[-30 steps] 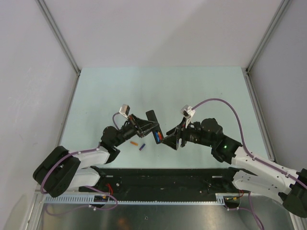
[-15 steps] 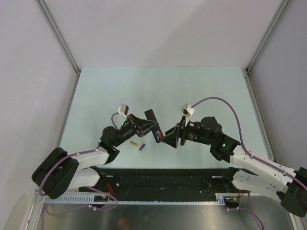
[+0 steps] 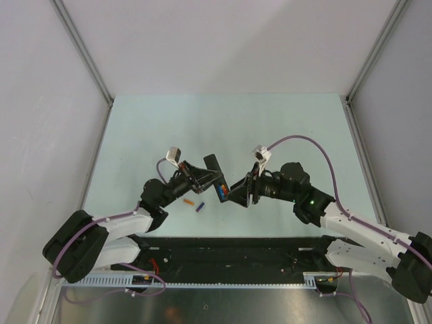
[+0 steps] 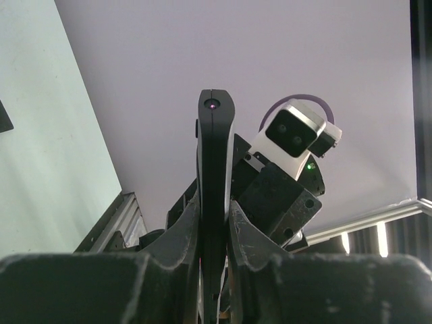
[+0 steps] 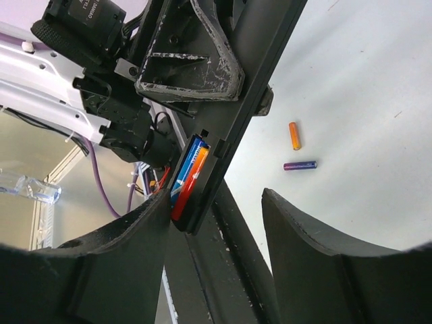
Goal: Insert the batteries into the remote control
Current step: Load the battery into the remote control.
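My left gripper [image 4: 214,236] is clamped tight on the front and back faces of the slim flat black plastic remote control [image 4: 214,155]. It holds the bar up off the pale green table [image 3: 270,128], tilted, with the open back turned towards the right arm. I judge that is so the compartment faces the hand doing the loading.

The right gripper [image 5: 217,202] straddles the remote control's lower end with its jaws apart. One finger [image 5: 121,263] lies against the compartment side and the other stands clear (no grip on anything that I can see). To me that looks like pressing cells home, not carrying one.

In the compartment at that lower end sit the small cylindrical batteries [image 5: 189,174], showing blue, orange and red stripes lengthwise; I cannot count them surely. Two more lie loose on the table near the remote control, on the left arm's side: a short orange battery [image 5: 294,136] and, just beside it, a purple battery [image 5: 300,165].
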Available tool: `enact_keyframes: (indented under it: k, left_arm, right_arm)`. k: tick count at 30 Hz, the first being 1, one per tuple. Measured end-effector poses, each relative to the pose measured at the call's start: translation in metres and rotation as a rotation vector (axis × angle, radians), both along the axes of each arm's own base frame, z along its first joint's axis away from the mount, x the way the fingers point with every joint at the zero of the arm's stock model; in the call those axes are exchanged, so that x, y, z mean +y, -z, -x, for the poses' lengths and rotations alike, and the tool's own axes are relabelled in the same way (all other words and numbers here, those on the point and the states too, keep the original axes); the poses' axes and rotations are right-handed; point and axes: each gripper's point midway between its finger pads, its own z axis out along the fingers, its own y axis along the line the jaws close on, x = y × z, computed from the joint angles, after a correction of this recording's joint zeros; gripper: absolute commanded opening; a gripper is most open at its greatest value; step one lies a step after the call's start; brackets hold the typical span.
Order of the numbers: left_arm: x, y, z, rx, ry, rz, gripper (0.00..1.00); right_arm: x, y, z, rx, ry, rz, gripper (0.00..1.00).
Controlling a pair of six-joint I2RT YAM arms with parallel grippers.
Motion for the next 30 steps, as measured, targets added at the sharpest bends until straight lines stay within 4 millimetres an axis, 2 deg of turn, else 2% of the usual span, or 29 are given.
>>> enact_keyframes:
  k: [10,17,19,23,26,30]
  left_arm:
    - [-0.003,0.0,0.005,0.0,0.014,-0.004,0.0]
    - [-0.002,-0.002,0.006,-0.014,0.013,-0.006,0.0]
    - [-0.002,-0.002,0.006,-0.018,0.012,-0.009,0.0]
    - [-0.003,-0.001,0.007,-0.023,0.015,-0.013,0.0]
    - [-0.003,-0.004,0.01,-0.037,0.025,-0.008,0.0]
    - [-0.001,0.001,0.011,-0.044,0.023,-0.02,0.0]
  right_arm:
    - [0.002,-0.002,-0.007,0.02,0.005,-0.027,0.55]
    - [0.006,-0.006,-0.007,0.035,-0.013,-0.052,0.46]
    - [0.006,-0.006,-0.007,0.039,-0.017,-0.054,0.47]
    - [0.006,-0.005,-0.007,0.05,-0.013,-0.055,0.71]
    - [0.003,-0.004,-0.012,0.066,0.012,-0.053,0.77]
    - [-0.005,-0.007,-0.015,0.077,0.052,-0.043,0.81]
